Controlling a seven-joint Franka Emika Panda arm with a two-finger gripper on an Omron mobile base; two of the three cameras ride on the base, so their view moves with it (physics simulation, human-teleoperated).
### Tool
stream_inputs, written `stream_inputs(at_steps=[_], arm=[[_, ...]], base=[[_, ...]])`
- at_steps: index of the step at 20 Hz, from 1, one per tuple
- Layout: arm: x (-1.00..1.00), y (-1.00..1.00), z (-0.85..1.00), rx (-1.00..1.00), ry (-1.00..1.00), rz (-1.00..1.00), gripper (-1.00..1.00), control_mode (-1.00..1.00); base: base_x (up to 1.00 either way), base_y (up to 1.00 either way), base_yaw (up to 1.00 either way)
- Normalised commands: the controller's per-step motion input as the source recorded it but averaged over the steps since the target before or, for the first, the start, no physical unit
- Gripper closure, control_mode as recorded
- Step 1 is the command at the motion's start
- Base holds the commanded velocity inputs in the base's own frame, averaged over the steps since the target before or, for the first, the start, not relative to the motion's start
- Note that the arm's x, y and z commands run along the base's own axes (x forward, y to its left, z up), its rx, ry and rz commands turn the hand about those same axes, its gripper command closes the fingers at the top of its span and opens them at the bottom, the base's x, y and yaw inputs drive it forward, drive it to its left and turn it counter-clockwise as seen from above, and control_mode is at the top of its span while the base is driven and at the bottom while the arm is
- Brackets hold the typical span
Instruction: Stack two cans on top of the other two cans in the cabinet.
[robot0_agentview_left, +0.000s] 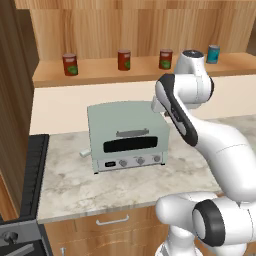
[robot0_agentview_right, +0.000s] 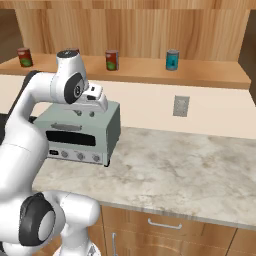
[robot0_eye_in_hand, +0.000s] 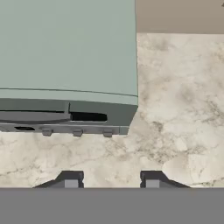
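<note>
The gripper (robot0_eye_in_hand: 111, 180) hangs with its fingers parted and nothing between them, pointing down at the marble counter (robot0_eye_in_hand: 175, 109) just beside the pale green toaster oven (robot0_agentview_left: 127, 134) (knobs facing front). Beyond, on the cabinet (robot0_agentview_left: 100, 30) shelf, stand three red cans (robot0_agentview_left: 70, 64) (robot0_agentview_left: 124, 59) (robot0_agentview_left: 166, 58) and one teal can (robot0_agentview_left: 213, 53), well apart, none stacked.
</note>
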Motion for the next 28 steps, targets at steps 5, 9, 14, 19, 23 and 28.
stream_inputs(at_steps=[5,9,14,19,23,28], arm=[[-0.24,0.00,0.00,0.00,-0.16,0.00,-1.00,-1.00],[-0.35,0.00,0.15,0.00,-0.47,-0.02,-1.00,-1.00],[-0.21,0.00,0.45,0.00,-0.39,-0.02,-1.00,-1.00],[-0.13,0.00,0.60,0.00,-0.19,-0.11,-1.00,-1.00],[-0.01,0.00,0.64,0.00,-0.04,-0.13,-1.00,-1.00],[0.01,-0.02,0.56,0.00,-0.01,-0.07,-1.00,-1.00]], base=[[0.00,0.00,0.00],[0.00,0.00,0.00],[0.00,0.00,0.00],[0.00,0.00,0.00],[0.00,0.00,0.00],[0.00,0.00,0.00]])
